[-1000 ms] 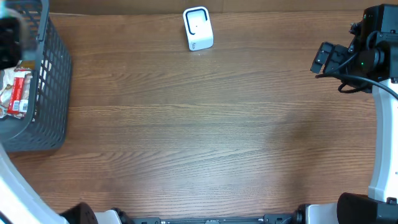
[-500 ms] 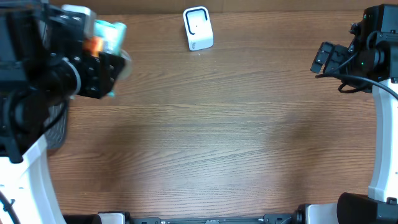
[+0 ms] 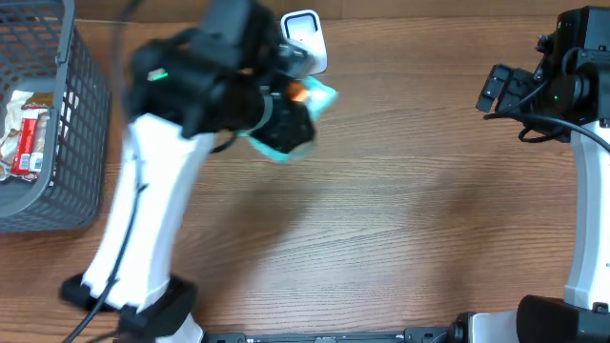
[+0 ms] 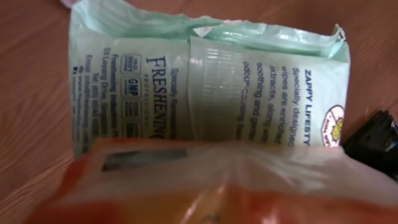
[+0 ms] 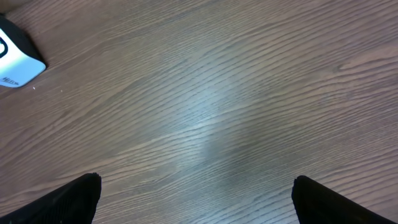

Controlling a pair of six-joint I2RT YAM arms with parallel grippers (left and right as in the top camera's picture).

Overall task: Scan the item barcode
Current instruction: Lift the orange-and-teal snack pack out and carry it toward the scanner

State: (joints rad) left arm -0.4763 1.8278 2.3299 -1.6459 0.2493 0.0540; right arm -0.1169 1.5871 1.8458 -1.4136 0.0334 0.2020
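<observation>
Left tool: the left tool [image 3: 289, 116] is gripping a mint-green wipes packet [image 4: 211, 93], its jaws standing part-way closed on it.
Packet: it is hanging above the surface [image 3: 381, 229]. In the left wrist view its printed side is filling the frame, with a blurred orange band across the bottom.
Barcode: I am not making one out on the side that is showing.
Right tool: the right tool [image 5: 196, 202] is gaping wide, holding nothing, hovering by the right edge, well apart from the packet.
Basket: the grey basket [image 3: 84, 124] is sitting at the left edge, with a red-and-white packet [image 3: 29, 141] lying inside.
Scanner: the white scanner [image 3: 303, 43] is standing at the far edge, just behind the raised packet.
Change: a moment ago the left arm [image 3: 157, 200] was over the basket with the packet; now it is bringing the packet down over the middle of the table. The right tool is staying put.
</observation>
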